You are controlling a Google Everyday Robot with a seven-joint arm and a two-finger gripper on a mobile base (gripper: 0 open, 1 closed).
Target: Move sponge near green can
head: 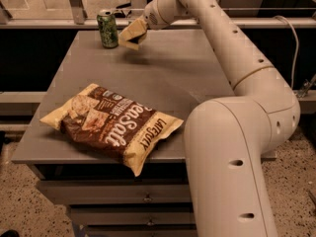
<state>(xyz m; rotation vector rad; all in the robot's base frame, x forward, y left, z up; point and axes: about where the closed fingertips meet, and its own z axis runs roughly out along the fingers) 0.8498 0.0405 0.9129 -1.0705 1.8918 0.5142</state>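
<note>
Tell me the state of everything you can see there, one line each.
sponge: held in the pincer, lifted off the table, close beside the green can.
green can: upright, at the table's far edge.
chip bag: lying flat near the front edge.
pincer: shut on the sponge, above the far side.
drawers: closed.

sponge point(131, 34) 1 | green can point(107, 29) 1 | bag point(113, 125) 1 | hand point(139, 29) 1, by green can
</note>
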